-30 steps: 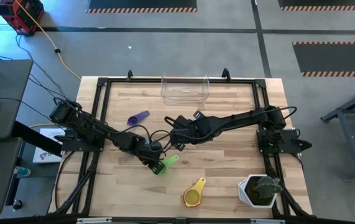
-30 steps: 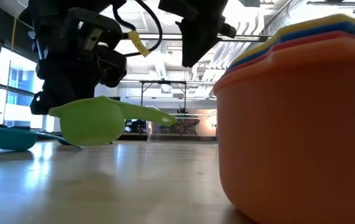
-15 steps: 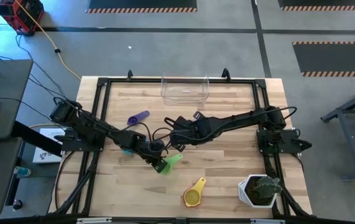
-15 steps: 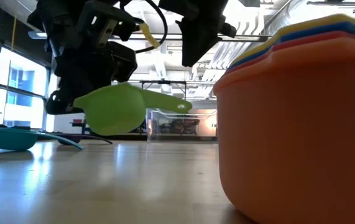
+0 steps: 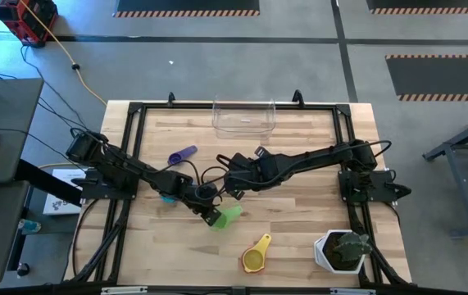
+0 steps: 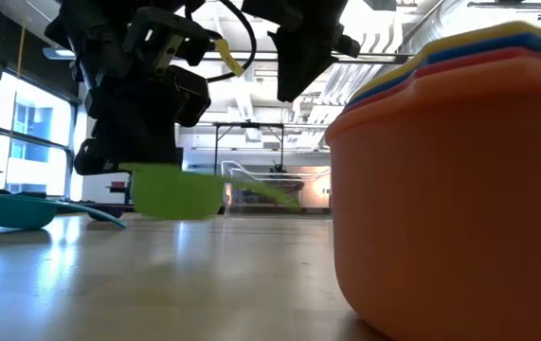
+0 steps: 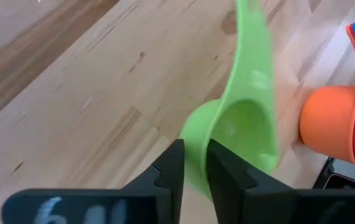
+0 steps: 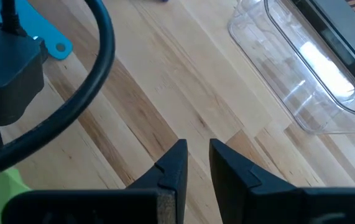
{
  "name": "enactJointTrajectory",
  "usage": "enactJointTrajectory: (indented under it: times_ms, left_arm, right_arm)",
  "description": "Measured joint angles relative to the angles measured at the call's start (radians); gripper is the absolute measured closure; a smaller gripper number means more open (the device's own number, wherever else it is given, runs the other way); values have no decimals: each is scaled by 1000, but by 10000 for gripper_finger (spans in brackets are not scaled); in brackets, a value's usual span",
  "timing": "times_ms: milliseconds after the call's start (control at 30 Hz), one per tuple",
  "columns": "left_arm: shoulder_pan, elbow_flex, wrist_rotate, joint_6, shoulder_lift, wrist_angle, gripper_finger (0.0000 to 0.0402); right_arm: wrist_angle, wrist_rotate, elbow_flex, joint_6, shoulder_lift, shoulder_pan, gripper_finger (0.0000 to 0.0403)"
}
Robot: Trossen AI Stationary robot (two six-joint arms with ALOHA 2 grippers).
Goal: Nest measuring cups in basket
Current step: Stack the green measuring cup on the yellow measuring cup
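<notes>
At the left claw (image 5: 214, 218) (image 7: 194, 146), low over the middle of the surface (image 5: 299, 221): the green measuring cup (image 5: 229, 215) (image 6: 175, 192) (image 7: 239, 134), bowl up, its rim right at the claw's tip, handle pointing away toward 2 o'clock. Cannot tell whether gripped or let go. In the low view, seen level and just about at the wood, under the dark claw body.

Just off toward 1 o'clock: the right claw (image 5: 227, 190) (image 8: 197, 146), nearly closed to a narrow slit, nothing in it, hanging above bare planks.

At 9 o'clock of the left claw, partly under the left arm: a light blue measuring cup (image 5: 168, 197) (image 6: 19, 210) (image 8: 53, 40), resting on the surface. At 11 o'clock, farther out: the purple measuring cup (image 5: 183, 154), lying on its side.

At 5 o'clock, near the front edge: a nested stack of measuring cups (image 5: 253, 260) (image 6: 459, 189) (image 7: 329, 118), orange outermost, red, blue and yellow rims above it, yellow innermost from above.

At 12 o'clock, at the far edge: the clear basket (image 5: 217, 115) (image 8: 301, 74), well apart from every cup.

At 4 o'clock, in the front corner: a white pot with a green plant (image 5: 344, 250).
</notes>
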Motion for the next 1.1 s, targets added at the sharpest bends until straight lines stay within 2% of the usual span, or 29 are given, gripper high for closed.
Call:
enactJointTrajectory:
  times_ms: [333,500,633,833,1100]
  left_arm:
    - [17,0,7,6,0,-2,325]
    - [39,-1,66,50,-30,-14,325]
    - [58,-1,65,89,-82,-71,325]
    - [102,-1,60,180,-167,-200,325]
    - [161,-1,5,287,-301,-371,325]
  right_arm:
    - [0,-3,0,0,0,0,344]
    - [0,-72,0,0,0,1,344]
    - [-8,-135,18,27,0,13,344]
    - [4,-143,86,90,0,48,344]
    - [58,-243,97,280,0,93,344]
